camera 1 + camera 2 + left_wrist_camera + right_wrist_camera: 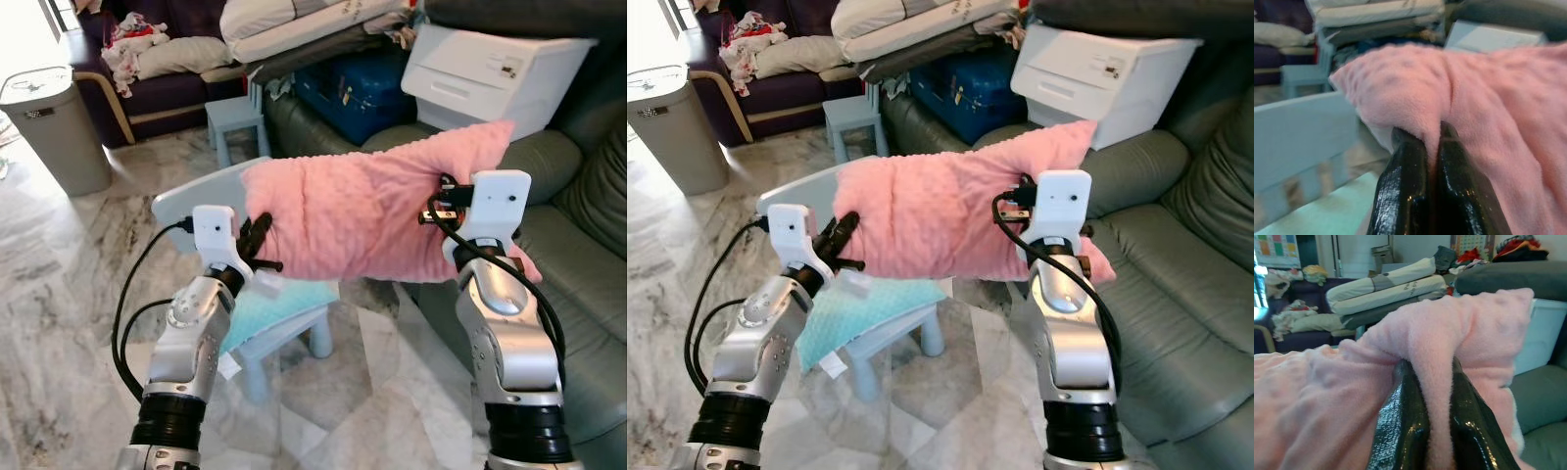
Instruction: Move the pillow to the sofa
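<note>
A fluffy pink pillow [367, 206] hangs in the air between my two arms, above a small light-blue chair. My left gripper [263, 233] is shut on a fold at the pillow's left end; its fingers [1415, 196] pinch the pink fabric [1488, 112]. My right gripper [438, 208] is shut on a ridge near the pillow's right end, with the fingers [1400, 426] squeezing the fleece [1435, 357]. The grey-green sofa [578, 274] lies to the right, just beyond the pillow's right corner.
Below the pillow stands the light-blue chair [196, 201] with a teal cloth [274, 304] on its seat. A white storage box [490, 69] and a blue case [358, 88] sit on the sofa behind. A grey bin [54, 122] stands far left, a small blue stool [235, 122] behind.
</note>
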`<state>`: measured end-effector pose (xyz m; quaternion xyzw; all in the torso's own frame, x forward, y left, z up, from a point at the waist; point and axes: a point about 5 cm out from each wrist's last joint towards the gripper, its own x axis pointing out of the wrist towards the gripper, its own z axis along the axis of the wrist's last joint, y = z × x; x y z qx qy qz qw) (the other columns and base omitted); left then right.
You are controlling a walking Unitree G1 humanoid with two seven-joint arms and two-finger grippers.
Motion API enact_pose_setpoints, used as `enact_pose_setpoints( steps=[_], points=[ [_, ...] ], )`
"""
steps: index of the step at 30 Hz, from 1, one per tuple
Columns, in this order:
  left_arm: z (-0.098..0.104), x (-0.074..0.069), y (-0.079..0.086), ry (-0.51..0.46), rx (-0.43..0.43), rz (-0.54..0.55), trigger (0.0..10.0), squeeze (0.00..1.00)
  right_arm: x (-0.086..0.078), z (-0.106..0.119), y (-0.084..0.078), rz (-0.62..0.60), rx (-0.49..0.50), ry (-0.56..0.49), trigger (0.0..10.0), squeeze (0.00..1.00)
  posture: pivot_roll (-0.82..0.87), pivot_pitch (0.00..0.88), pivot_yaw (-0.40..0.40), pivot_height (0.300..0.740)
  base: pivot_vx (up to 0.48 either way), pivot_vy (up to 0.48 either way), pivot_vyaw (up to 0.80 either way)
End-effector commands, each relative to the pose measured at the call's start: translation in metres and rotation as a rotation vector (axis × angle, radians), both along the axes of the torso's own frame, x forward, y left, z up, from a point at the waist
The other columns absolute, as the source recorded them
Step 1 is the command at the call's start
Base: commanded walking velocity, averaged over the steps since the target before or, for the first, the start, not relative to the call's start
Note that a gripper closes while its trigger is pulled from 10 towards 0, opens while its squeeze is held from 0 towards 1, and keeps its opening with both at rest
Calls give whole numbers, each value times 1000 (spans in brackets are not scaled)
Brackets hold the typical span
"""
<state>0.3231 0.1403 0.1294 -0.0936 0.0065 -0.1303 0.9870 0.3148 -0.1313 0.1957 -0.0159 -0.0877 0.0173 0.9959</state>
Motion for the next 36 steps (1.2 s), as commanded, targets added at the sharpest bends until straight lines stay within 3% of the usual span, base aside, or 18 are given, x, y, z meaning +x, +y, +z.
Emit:
enact_pose_setpoints(
  steps=[1,15,29,36],
  points=[
    [9,2,-10,-31,-10,-37,10000,0,-2,9,-9,-29,-3,-37,10000,0,-192,0,41,740,0,0,-775],
    [8,2,-11,-26,-4,-46,10000,0,-1,9,-9,-25,-5,-37,10000,0,-191,0,39,740,0,0,-771],
    [7,0,-11,-30,-12,-58,10000,0,-2,8,-8,-23,-3,-35,10000,0,-191,0,41,740,376,0,-769],
    [6,-1,-12,-20,-13,-58,10000,0,-4,8,-8,-23,-1,-38,10000,0,-192,0,42,740,455,0,0]
  ],
)
